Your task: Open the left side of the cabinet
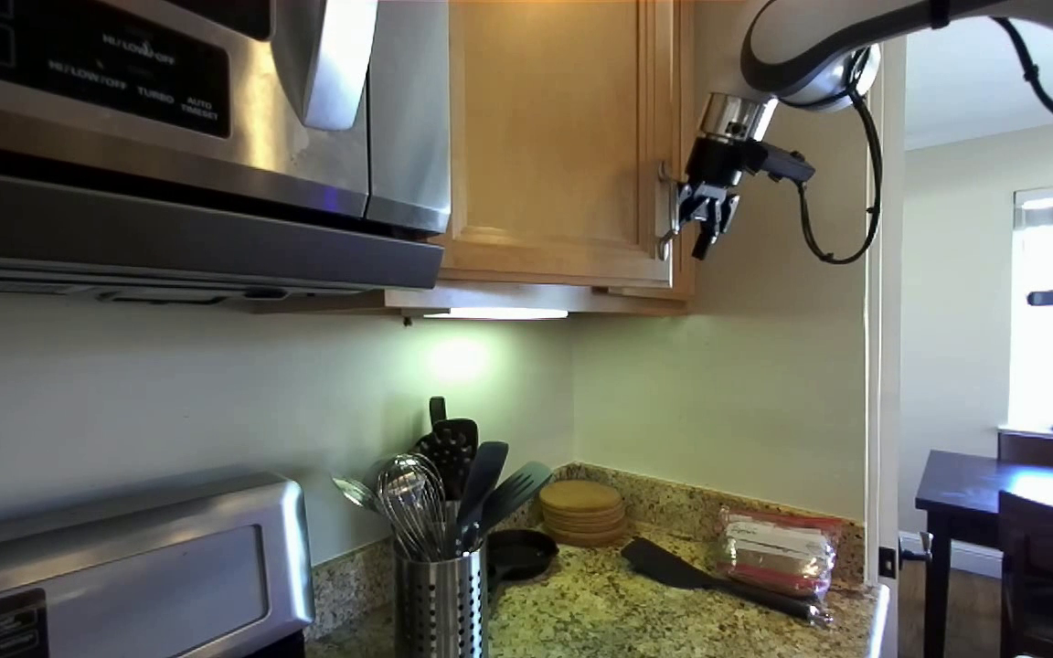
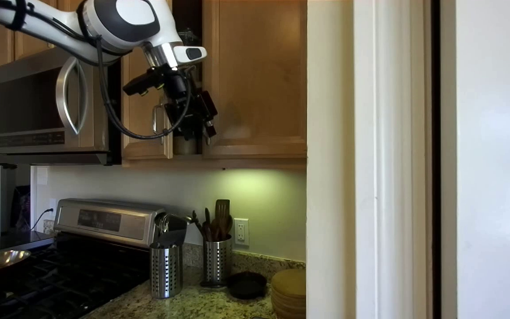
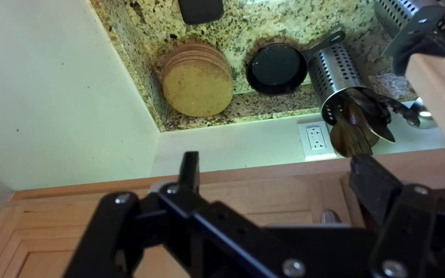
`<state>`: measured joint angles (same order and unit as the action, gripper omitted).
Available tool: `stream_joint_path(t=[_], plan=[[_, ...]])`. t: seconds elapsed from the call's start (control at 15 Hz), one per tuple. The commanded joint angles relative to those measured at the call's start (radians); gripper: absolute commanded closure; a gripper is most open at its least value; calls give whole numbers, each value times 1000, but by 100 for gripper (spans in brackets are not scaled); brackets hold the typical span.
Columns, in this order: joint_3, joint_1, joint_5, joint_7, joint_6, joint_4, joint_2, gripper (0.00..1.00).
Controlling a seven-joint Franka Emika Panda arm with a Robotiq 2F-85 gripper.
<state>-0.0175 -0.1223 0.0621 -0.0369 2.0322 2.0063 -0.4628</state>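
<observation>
Our black two-fingered gripper has its fingers spread well apart. We find the tall, flat, light-oak left door ajar, its slim vertical silver bar handle just beside the gripper; whether the two touch, we cannot tell. In an exterior view the gripper hangs in front of the dark gap between this door and the matching light-oak right door of the honey-oak two-door cabinet, hiding part of that gap from us. In the wrist view we have the left door's pale edge jutting in near one finger, and the right door lies beyond the fingers, its silver handle mostly hidden behind the gripper.

The white-and-grey arm covers the upper part of the left door in an exterior view, and its thin black cable loops across the front. Just beside the left door sits a stainless-steel microwave. Below, on a speckled granite counter, we see a perforated steel utensil holder, a round black skillet near it, a stack of round tan mats, and a black spatula lying beside a clear, red-edged plastic bag.
</observation>
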Motion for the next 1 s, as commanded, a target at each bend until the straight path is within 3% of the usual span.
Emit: stream_joint_path(t=[0.0, 0.6, 0.93], plan=[[-17, 53, -32, 57, -33, 69, -105, 0], [-18, 117, -62, 165, -26, 132, -220, 0], [1, 207, -112, 234, -32, 163, -279, 0]])
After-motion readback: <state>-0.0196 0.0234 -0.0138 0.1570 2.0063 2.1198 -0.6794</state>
